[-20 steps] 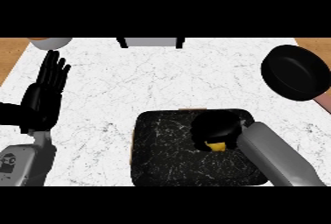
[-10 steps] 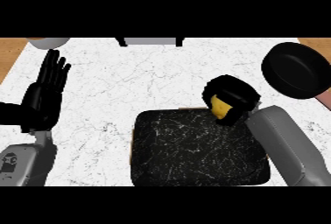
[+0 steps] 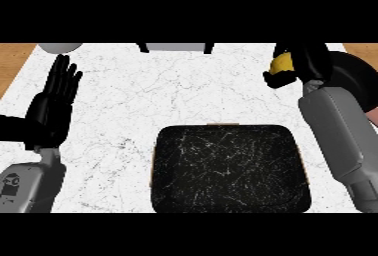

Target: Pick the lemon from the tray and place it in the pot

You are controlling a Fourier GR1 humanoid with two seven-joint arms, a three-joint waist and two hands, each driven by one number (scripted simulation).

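Black and scratched, the square tray (image 3: 229, 170) with rounded corners lies bare on the white marbled counter (image 3: 184, 90). Beyond the tray's far right corner, the right hand (image 3: 306, 62) curls its fingers round the small yellow lemon (image 3: 280, 64), held just beside the round black pot (image 3: 354, 77). Well left of the tray, the left hand (image 3: 52, 107) rests with straight fingers slightly spread, touching nothing.
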